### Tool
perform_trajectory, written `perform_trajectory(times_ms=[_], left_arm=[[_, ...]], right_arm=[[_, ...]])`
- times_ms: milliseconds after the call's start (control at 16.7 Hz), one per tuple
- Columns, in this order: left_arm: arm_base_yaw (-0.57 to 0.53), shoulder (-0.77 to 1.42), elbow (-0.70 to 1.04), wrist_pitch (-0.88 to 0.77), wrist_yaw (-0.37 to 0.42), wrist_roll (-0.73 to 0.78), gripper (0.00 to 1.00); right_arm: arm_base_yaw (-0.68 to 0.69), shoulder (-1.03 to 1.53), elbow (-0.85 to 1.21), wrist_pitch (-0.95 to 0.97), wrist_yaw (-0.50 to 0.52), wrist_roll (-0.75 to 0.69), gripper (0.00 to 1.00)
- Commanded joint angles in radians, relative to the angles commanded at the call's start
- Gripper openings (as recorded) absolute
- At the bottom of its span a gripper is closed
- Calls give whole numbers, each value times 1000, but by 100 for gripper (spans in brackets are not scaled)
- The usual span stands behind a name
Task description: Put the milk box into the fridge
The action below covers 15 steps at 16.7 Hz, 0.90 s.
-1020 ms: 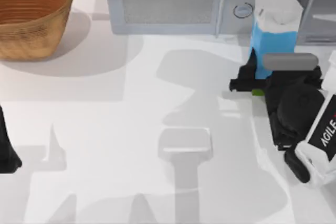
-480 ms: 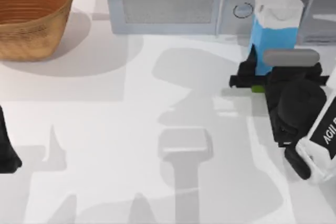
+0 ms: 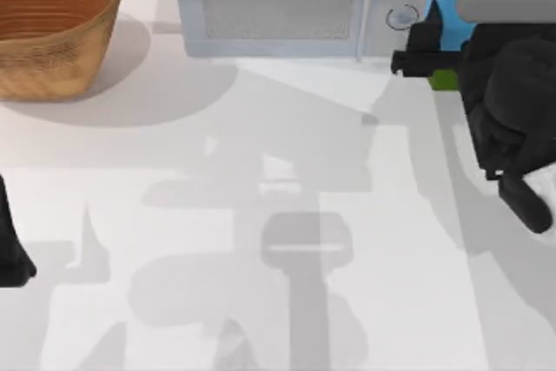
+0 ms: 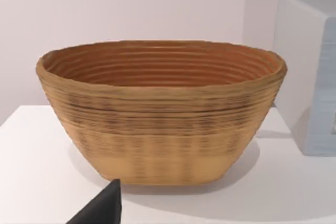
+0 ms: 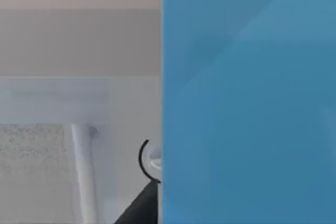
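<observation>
Right end effector (image 3: 443,62) pinching the milk box (image 3: 452,6) low on its body, near the green band, dark fingers (image 3: 421,45) clamped on the carton's side. Carried up and toward the far right corner of the table (image 3: 261,128) since a second ago: carton formerly standing on the table in front of the microwave's knobs, now raised, its white top cut off by the top view's edge. Shadow on the table spread wider too, which fits a lift. Blue wall of the carton pressed close across the right wrist view (image 5: 247,98), microwave (image 3: 287,6) handle and one knob visible beside it.

Meaning for the task: grasp secure, transport under way, box not yet in the fridge. Fridge itself probably just behind the carton at the far right, but hidden by arm and box, so door state not readable. Next: carry on toward the fridge, keeping the carton upright and clear of the microwave's corner.

Left end effector (image 3: 13,249) parked at the table's left edge, facing the woven basket (image 4: 163,114); finger state not discernible.
</observation>
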State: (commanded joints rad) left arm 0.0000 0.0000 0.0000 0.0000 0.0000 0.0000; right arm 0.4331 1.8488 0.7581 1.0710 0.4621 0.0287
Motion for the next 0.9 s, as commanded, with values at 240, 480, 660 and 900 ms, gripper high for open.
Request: perform_trajectory(times_ms=[240, 480, 660, 900], left_arm=[[0, 0, 0, 0, 0, 0, 100], [0, 0, 0, 0, 0, 0, 100], [0, 0, 0, 0, 0, 0, 100], [0, 0, 0, 0, 0, 0, 100]], right_arm=[[1, -131, 16, -137, -1, -7, 0], [2, -138, 17, -144, -1, -8, 0], [-4, -143, 5, -151, -6, -5, 0], [-52, -270, -88, -262, -56, -4, 0]])
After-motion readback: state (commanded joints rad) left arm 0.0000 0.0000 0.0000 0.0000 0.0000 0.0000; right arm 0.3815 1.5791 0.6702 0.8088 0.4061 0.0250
